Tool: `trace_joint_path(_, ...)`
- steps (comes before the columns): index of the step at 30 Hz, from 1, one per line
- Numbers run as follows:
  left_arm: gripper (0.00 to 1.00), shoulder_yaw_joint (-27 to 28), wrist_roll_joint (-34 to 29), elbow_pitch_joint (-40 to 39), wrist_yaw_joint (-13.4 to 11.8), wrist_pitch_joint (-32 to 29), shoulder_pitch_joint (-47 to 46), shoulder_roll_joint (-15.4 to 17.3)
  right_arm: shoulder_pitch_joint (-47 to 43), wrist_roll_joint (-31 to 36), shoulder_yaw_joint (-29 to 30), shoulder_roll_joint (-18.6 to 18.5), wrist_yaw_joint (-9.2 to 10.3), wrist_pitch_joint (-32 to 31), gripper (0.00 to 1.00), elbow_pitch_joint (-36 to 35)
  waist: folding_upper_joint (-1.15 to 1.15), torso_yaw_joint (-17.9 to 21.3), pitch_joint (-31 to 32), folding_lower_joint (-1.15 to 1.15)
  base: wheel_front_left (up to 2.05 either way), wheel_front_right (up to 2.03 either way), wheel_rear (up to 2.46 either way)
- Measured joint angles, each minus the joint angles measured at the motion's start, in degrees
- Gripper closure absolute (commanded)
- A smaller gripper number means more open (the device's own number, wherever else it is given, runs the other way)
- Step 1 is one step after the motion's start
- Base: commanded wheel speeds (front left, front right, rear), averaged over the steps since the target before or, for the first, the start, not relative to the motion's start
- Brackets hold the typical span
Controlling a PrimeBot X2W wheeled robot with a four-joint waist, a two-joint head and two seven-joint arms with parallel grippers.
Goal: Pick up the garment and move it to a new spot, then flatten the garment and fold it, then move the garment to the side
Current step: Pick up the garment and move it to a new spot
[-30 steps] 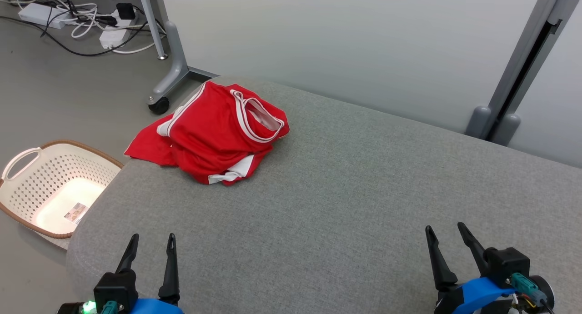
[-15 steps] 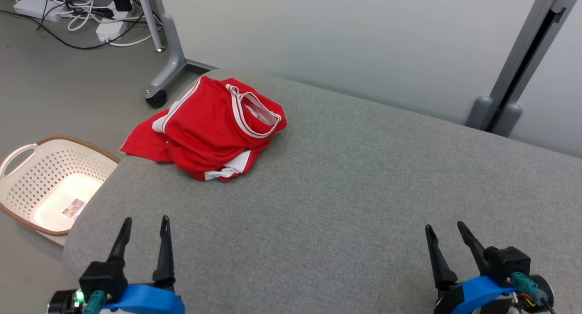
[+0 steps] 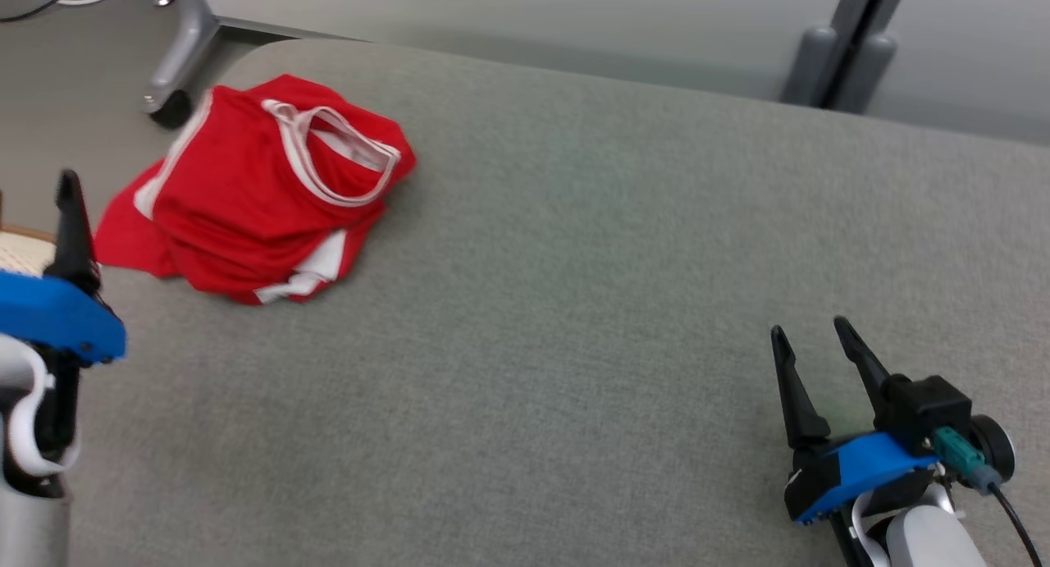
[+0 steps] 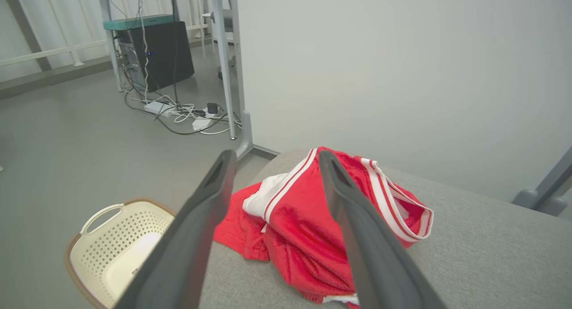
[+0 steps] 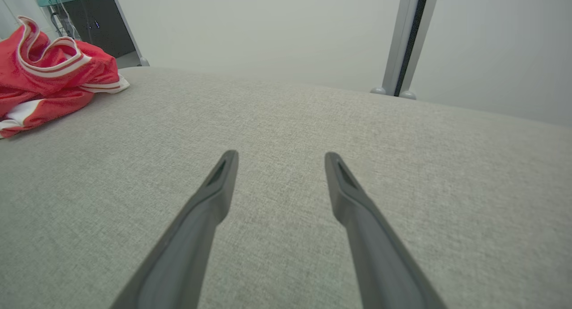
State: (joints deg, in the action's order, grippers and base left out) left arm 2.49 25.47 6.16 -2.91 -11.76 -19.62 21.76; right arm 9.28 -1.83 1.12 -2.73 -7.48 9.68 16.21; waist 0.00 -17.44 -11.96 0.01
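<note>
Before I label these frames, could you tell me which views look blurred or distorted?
Head view: slight motion blur softens the red garment and grey cushion. Left wrist view: the left gripper looks soft up close, the garment sharper. Right wrist view: even light, cushion weave fairly crisp.

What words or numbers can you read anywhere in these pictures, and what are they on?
No text here can be read.
The red garment: plain red cloth with white trim, no letters or numbers showing.
The basket: a small sticker inside it, too small to read.
The dark box on the floor: tiny blue lights, no readable label.
</note>
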Motion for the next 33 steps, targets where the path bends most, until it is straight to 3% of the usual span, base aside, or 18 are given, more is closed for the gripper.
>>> trace_joint_path(6,0.00,2.94,7.03,6.47,2.21,-14.17,-9.26,6.09,2.88,0.31,-1.32,0.00,0.00,-0.87,0.00,-3.21,0.00,6.71,-7.42,0.00,0.00,0.00,0.00)
trace_joint_path(17,0.00,6.82,12.17,16.14,2.67,-26.58,-10.97,13.77,5.89,0.36,-1.96,-0.04,0.00,-1.01,0.00,-6.32,0.00,15.82,-15.83,0.00,0.00,0.00,0.00)
trace_joint_path(20,0.00,6.66,13.32,19.63,2.36,-30.89,-9.57,14.34,6.07,0.14,-1.87,-0.02,0.00,-0.69,0.00,-6.34,0.00,17.25,-16.37,0.00,0.00,0.00,0.00)
trace_joint_path(21,0.58,6.69,13.39,20.39,2.36,-31.56,-9.34,14.74,6.04,0.02,-1.83,-0.05,0.00,-0.53,0.00,-6.24,0.00,17.56,-16.38,0.00,0.00,0.00,0.00)
trace_joint_path(22,1.00,6.59,13.52,20.87,2.46,-32.45,-9.13,15.12,6.03,-0.30,-1.75,-0.04,0.00,-0.51,0.00,-6.04,0.00,17.80,-16.23,0.00,0.00,0.00,0.00)
trace_joint_path(33,1.00,5.35,12.60,15.77,4.99,-32.56,-10.17,18.28,5.49,-2.78,-2.13,-0.02,0.00,1.45,0.00,-2.29,0.00,16.53,-9.12,-0.02,0.00,0.00,0.00)
